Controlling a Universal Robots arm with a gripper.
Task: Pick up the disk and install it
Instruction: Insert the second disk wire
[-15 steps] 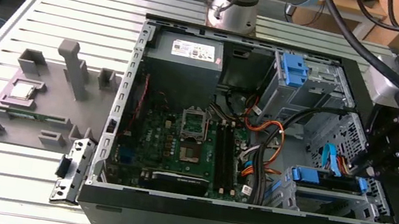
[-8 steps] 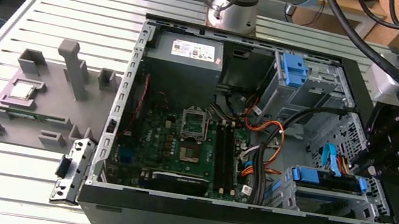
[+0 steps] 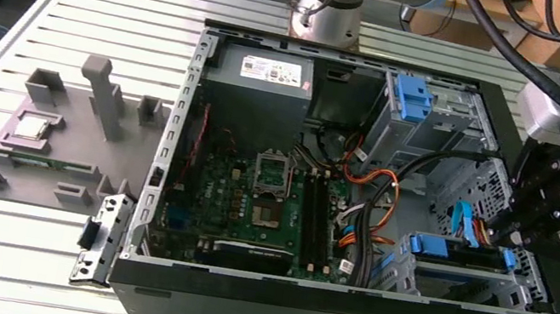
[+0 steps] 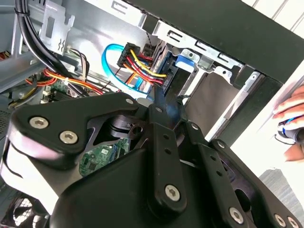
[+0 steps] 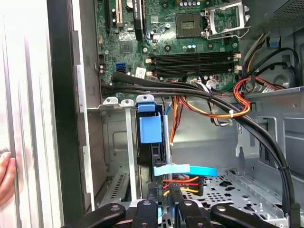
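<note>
The disk (image 3: 456,251) stands on edge in the drive bay at the near corner of the open computer case (image 3: 345,311), on the exterior view's right. Its blue side rail (image 5: 151,128) shows in the first wrist view, and its dark body (image 4: 166,78) in the second wrist view. My gripper (image 3: 499,237) reaches down into that bay. Its fingers (image 5: 173,197) straddle the disk's edge and appear shut on it; in the second wrist view the gripper (image 4: 164,102) closes to a narrow pinch. A blue flat cable (image 5: 185,170) and a red-yellow power plug (image 4: 142,61) lie right beside the fingertips.
A thick black cable bundle (image 5: 190,90) crosses above the bay. The motherboard (image 3: 262,197), a grey metal box with a white sticker (image 3: 261,69) and a bare blue bracket (image 3: 411,101) fill the case. A grey fixture (image 3: 65,136) sits on the slatted table. A hand (image 4: 289,123) rests outside the case wall.
</note>
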